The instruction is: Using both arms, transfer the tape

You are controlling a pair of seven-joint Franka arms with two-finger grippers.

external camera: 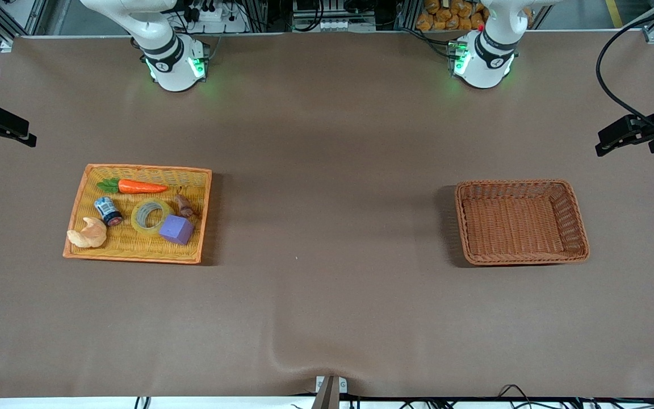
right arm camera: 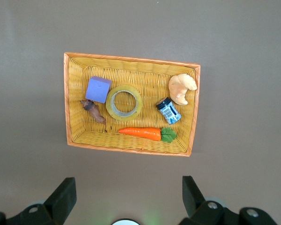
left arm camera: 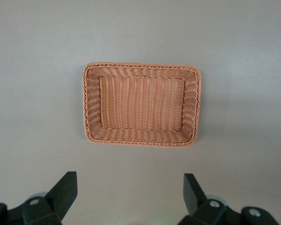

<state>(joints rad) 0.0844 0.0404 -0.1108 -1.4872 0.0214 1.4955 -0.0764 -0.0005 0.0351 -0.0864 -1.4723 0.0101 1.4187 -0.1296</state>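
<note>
Yellowish tape [external camera: 151, 216] is what we're looking at, lying flat in the yellow wicker tray [external camera: 80, 200] at the right arm's end of the table, touching the purple cube [external camera: 176, 229] and sitting between the small blue-white can [external camera: 108, 211] and a little brown toy [external camera: 184, 205]. We also see a carrot [external camera: 133, 186] and a croissant [external camera: 88, 233] in there. Our right gripper [right arm camera: 126, 197] hangs high over that tray, jaws wide apart, holding nothing. Our left gripper [left arm camera: 130, 196] hangs over the brown wicker basket [external camera: 579, 227], jaws apart too.
</note>
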